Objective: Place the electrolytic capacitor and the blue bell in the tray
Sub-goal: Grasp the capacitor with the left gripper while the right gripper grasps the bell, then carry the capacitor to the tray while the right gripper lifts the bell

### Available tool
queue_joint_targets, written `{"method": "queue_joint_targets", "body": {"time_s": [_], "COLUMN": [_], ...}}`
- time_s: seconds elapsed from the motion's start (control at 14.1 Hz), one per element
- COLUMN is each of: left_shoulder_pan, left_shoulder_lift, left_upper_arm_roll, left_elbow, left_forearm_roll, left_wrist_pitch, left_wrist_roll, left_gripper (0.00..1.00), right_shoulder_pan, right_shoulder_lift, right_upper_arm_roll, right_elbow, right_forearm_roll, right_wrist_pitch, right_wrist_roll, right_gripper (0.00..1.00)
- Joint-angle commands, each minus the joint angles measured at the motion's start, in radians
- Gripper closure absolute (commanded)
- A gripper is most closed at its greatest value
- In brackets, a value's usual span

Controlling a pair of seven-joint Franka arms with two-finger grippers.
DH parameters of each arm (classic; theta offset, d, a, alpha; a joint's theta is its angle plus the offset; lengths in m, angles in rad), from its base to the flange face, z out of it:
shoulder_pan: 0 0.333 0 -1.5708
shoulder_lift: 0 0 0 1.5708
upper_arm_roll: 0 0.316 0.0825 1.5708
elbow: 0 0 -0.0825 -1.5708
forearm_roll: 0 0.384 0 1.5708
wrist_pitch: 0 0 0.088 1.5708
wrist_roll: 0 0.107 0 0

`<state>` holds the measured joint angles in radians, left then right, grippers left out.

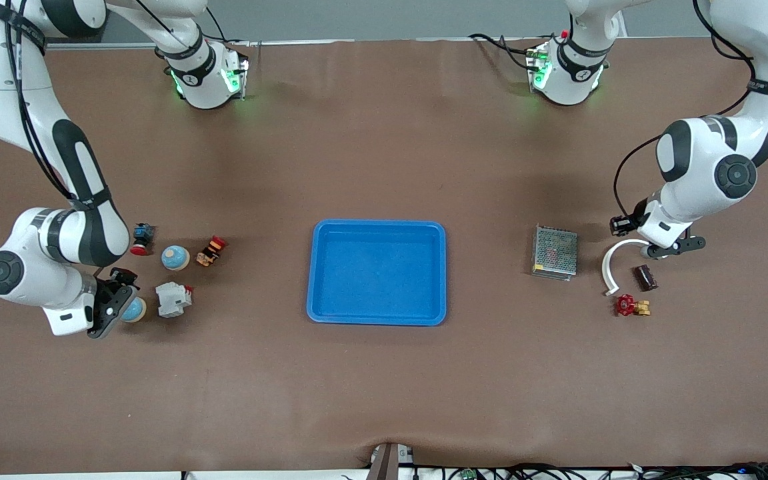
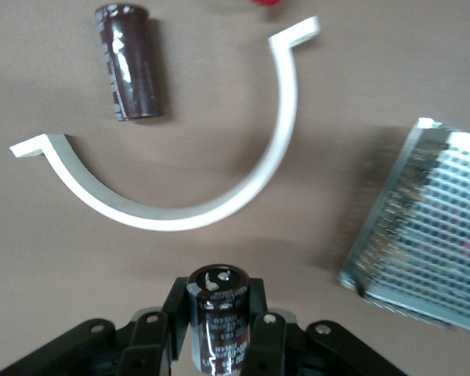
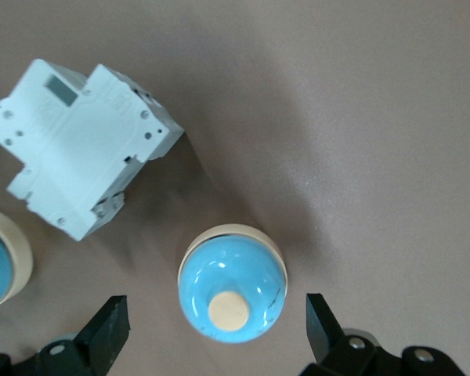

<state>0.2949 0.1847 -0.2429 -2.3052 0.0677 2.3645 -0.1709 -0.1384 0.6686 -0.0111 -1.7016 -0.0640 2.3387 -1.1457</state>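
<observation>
At the middle of the brown worktop in the front view lies the blue tray, nothing in it. Toward the right arm's end, the right gripper sits low beside a blue bell, with a grey circuit breaker, a second blue bell and two small red-capped parts nearby. Toward the left arm's end, the left gripper is low at one tip of a white curved bracket, near a metal mesh box, a dark capacitor and a red valve.

From the left wrist view, the jaws pinch an upright electrolytic capacitor; the bracket, the lying capacitor and the mesh box lie around it.

From the right wrist view, the jaws stand spread on either side of the blue bell, not touching it; the breaker lies beside.
</observation>
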Motion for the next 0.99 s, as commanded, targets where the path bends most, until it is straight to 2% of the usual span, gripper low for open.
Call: {"method": "queue_joint_targets", "body": {"time_s": [0.0, 0.14, 0.36, 0.57, 0.92], "left_shoulder_pan": [0.003, 0.001, 0.000, -0.017, -0.172], "left_shoulder_lift": [-0.051, -0.051, -0.038, 0.010, 0.117], "left_upper_arm_roll": [-0.065, -0.125, -0.257, -0.352, -0.361], "left_elbow": [0.042, 0.081, 0.153, 0.220, 0.343], "left_forearm_roll": [0.001, 0.001, 0.001, 0.001, 0.003], "left_wrist_pitch": [-0.108, -0.151, -0.203, -0.209, -0.209], "left_wrist_roll": [-0.073, -0.162, -0.368, -0.551, -0.822], "left_gripper": [1.00, 1.00, 1.00, 1.00, 1.00], "right_shoulder_pan": [-0.015, -0.017, -0.027, -0.030, -0.029], "right_shoulder_lift": [0.022, 0.037, 0.049, 0.062, 0.062], "right_upper_arm_roll": [0.011, 0.013, 0.013, 0.014, 0.014], "right_elbow": [0.014, 0.014, 0.014, 0.014, 0.016], "right_forearm_roll": [-0.003, -0.003, -0.002, -0.002, 0.000], "right_wrist_pitch": [0.018, 0.045, 0.054, 0.068, 0.068], "right_wrist_roll": [-0.011, -0.011, -0.011, -0.012, -0.002], "right_gripper": [0.00, 0.00, 0.00, 0.00, 0.02]}}
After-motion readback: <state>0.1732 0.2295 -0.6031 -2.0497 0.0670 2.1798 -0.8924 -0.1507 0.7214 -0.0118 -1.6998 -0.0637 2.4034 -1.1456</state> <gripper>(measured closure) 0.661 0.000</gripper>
